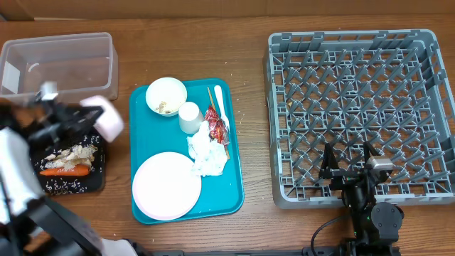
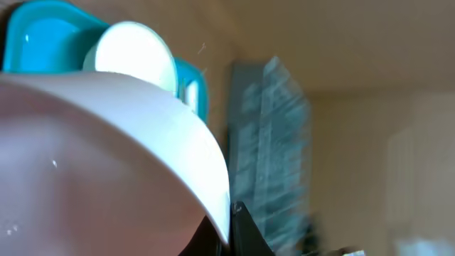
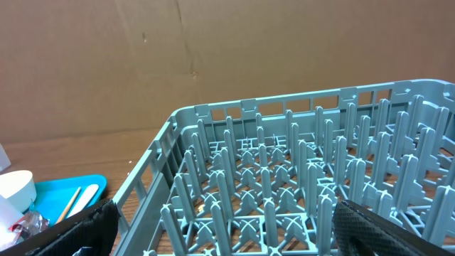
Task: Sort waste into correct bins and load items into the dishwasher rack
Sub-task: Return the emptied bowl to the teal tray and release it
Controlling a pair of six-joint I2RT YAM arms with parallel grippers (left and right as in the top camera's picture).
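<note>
**Left side, overhead view.** My left end effector (image 1: pixel 87 116) is clamped on a pale pink small bowl (image 1: pixel 106 119), held by its rim. The bowl is tipped on its side and blurred. It hangs over the far right corner of the black tray (image 1: pixel 71 183), which holds beige food scraps (image 1: pixel 75 153) and an orange carrot piece (image 1: pixel 64 171). In the left wrist view the bowl's wall fills the lower left of the picture, and I cannot tell whether anything is left inside it.

**The relation that matters.** The dishwasher rack (image 1: pixel 359 92) lies well to the right of the held bowl. The whole teal tray (image 1: pixel 222 190) sits between them. I judge the next move to be setting the bowl down at the near left edge of that tray. The bowl is round, so only the tilt of its mouth needs setting to meet the pegs later.

**Right side.** My right end effector (image 1: pixel 348 165) hovers at the rack's near edge, fingers (image 3: pixel 78 231) spread wide and holding nothing. It is much the nearer arm to the rack, but the bowl is with the left.

**Things on the teal tray.** These are the plate (image 1: pixel 167 186), a second bowl (image 1: pixel 166 96), the cup (image 1: pixel 189 117), the crumpled napkin (image 1: pixel 207 153), the red wrapper (image 1: pixel 215 119), the fork (image 1: pixel 221 103) and the chopsticks (image 1: pixel 211 98). The cup stands tallest.

**Elsewhere.** The clear tub (image 1: pixel 64 67) rests on the tabletop (image 1: pixel 192 43) behind the black tray.
</note>
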